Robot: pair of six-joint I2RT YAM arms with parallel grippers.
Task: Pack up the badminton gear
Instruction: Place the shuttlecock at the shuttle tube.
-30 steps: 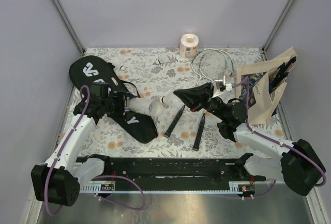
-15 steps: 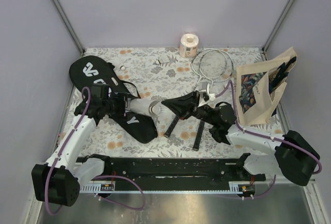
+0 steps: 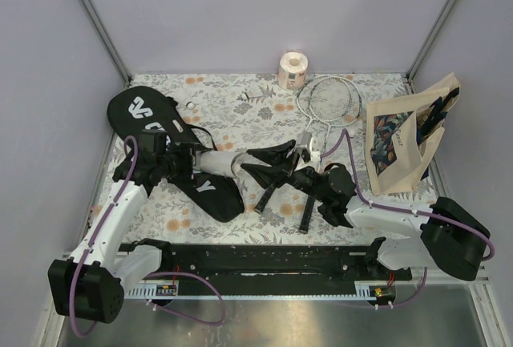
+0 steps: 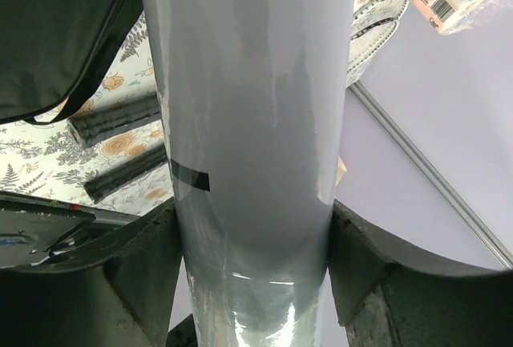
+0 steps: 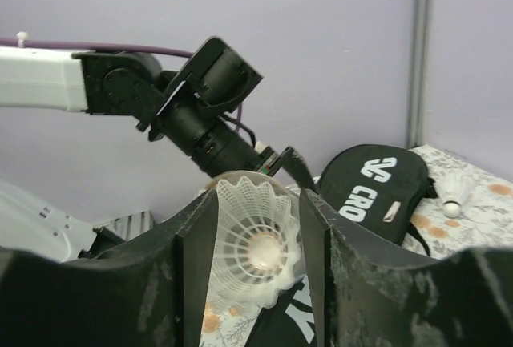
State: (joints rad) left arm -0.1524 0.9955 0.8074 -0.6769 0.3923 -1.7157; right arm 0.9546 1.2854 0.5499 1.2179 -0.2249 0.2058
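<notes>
My left gripper (image 3: 186, 159) (image 4: 252, 283) is shut on the white tube (image 3: 215, 161) (image 4: 248, 123), which lies nearly level with its mouth to the right. My right gripper (image 3: 248, 163) (image 5: 258, 259) is at that mouth, its jaws apart. A white shuttlecock (image 5: 255, 247) sits between them against the tube's rim. The black racket bag (image 3: 172, 143) (image 5: 373, 191) lies under the left arm. Two rackets (image 3: 329, 98) lie with their black handles (image 3: 271, 191) toward me.
A beige tote bag (image 3: 401, 143) leans at the right wall. A pinkish paper roll (image 3: 292, 70) stands at the back. Loose shuttlecocks (image 3: 191, 106) (image 3: 248, 93) lie on the floral cloth near the bag's far end.
My right arm has carried the shuttlecock left to the tube's mouth, and its jaws have parted. The left arm and tube have stayed put.
</notes>
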